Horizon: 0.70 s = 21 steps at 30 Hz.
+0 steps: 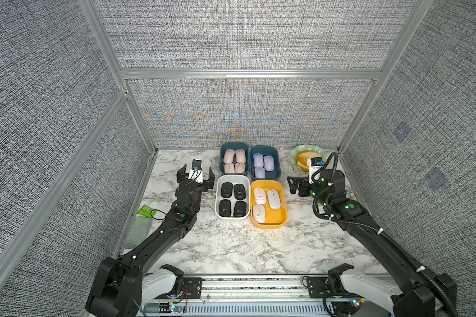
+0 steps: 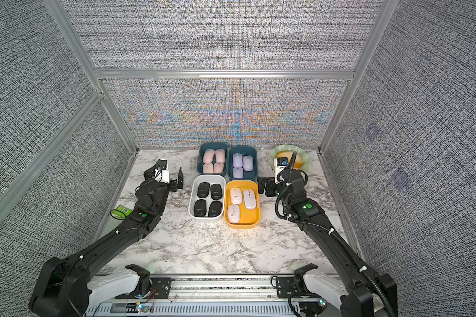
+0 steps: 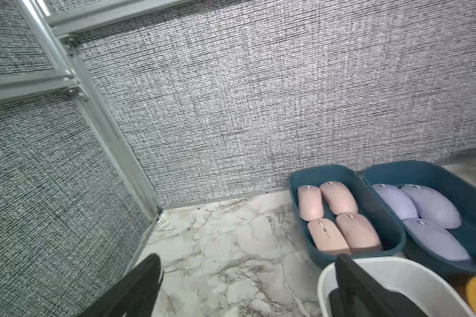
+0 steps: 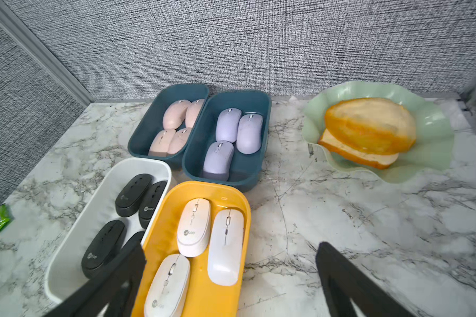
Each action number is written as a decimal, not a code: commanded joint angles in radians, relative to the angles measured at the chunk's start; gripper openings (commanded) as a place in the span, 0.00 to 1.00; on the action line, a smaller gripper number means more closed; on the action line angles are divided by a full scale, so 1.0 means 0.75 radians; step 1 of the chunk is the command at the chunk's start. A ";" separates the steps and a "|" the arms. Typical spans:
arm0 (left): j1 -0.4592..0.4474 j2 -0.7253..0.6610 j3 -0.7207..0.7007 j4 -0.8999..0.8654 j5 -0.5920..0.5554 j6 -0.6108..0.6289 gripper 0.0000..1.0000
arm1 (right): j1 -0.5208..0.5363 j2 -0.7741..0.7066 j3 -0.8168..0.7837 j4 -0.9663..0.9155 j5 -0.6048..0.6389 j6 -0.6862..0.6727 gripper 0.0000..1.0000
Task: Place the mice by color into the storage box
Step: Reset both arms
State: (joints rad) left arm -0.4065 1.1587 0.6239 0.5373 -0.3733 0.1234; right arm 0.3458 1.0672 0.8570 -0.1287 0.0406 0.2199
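Note:
Four storage boxes stand together at the back middle of the marble table. Several pale pink mice [image 1: 234, 160] lie in the back left teal box [image 1: 221, 162]. Three lilac mice [image 1: 263, 164] lie in the back right teal box [image 1: 278, 164]. Several black mice [image 1: 232, 199] fill the white box [image 1: 217, 203]. Three white mice [image 4: 195, 227] lie in the yellow box [image 1: 283, 211]. My left gripper [image 1: 195, 175] hangs open and empty, left of the boxes. On their right my right gripper [image 1: 297, 185] is open too, with nothing in it [image 4: 231, 263].
A pale green wavy plate [image 4: 434, 153] with an orange-yellow bread roll [image 4: 368, 123] stands at the back right corner. A green packet [image 1: 146, 211] lies at the table's left edge. Grey fabric walls with metal frames close in three sides.

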 commanded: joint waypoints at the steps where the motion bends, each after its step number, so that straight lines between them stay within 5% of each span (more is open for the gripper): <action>1: 0.084 0.030 -0.025 0.110 0.120 0.004 0.99 | -0.021 -0.012 -0.048 0.111 0.019 -0.088 0.99; 8: 0.308 0.100 -0.159 0.255 0.170 -0.184 0.99 | -0.087 -0.154 -0.291 0.373 0.046 -0.229 0.99; 11: 0.352 0.145 -0.168 0.237 0.321 -0.088 0.99 | -0.127 -0.150 -0.299 0.354 0.028 -0.203 0.99; 21: 0.390 0.253 -0.192 0.205 0.139 -0.121 0.99 | -0.184 -0.083 -0.277 0.339 -0.038 -0.161 0.99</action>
State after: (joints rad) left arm -0.1223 1.3643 0.4900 0.6712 -0.2008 0.0692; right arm 0.2138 1.0035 0.6437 0.1013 0.0338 0.0925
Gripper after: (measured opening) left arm 0.993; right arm 0.991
